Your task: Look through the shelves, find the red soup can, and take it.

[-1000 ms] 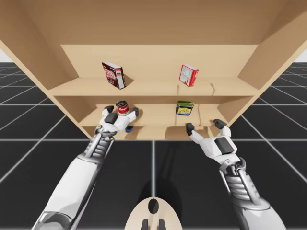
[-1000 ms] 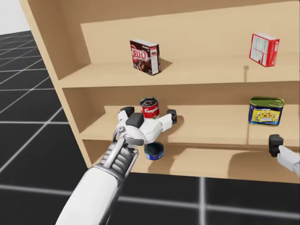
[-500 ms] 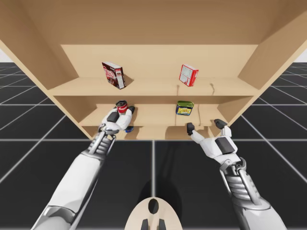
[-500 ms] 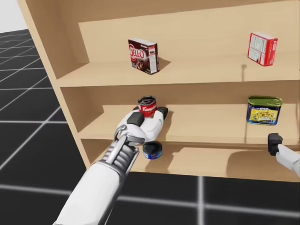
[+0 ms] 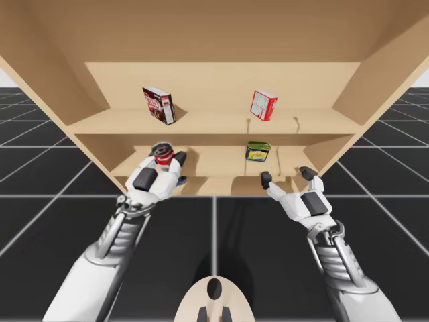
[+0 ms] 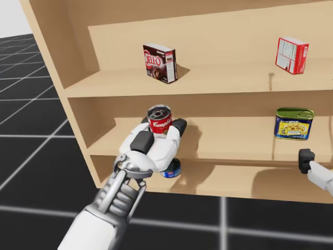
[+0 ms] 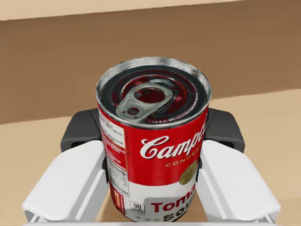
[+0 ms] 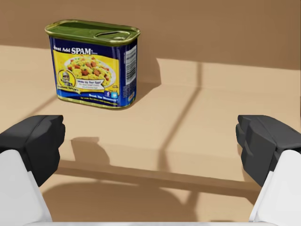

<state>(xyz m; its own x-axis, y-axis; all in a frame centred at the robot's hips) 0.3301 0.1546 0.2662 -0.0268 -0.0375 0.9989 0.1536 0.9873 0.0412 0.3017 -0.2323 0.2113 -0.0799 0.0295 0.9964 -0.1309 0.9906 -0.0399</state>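
The red soup can [image 5: 161, 151] [image 6: 159, 120] [image 7: 155, 141], red and white with a ring-pull lid, sits between the two fingers of my left gripper [image 5: 164, 159] [image 6: 162, 127] [image 7: 153, 129]. Both pads press its sides, so the gripper is shut on it. The can is tilted, lid toward me, and held just off the middle shelf [image 6: 229, 140] near its front edge. My right gripper [image 5: 286, 177] [image 8: 150, 146] stands open in front of the same shelf, further right, with nothing between its fingers.
A blue and yellow rectangular tin [image 5: 258, 151] [image 6: 295, 123] [image 8: 94, 63] stands on the middle shelf ahead of my right gripper. The upper shelf holds a dark brown box [image 5: 159, 104] [image 6: 161, 62] and a red and white box [image 5: 263, 104] [image 6: 293, 54]. A flat blue can [image 6: 170, 169] lies on the bottom shelf.
My left gripper went from open around the red soup can to shut on it, then drew back toward me with the can. My head has turned slightly. The right arm has not moved.
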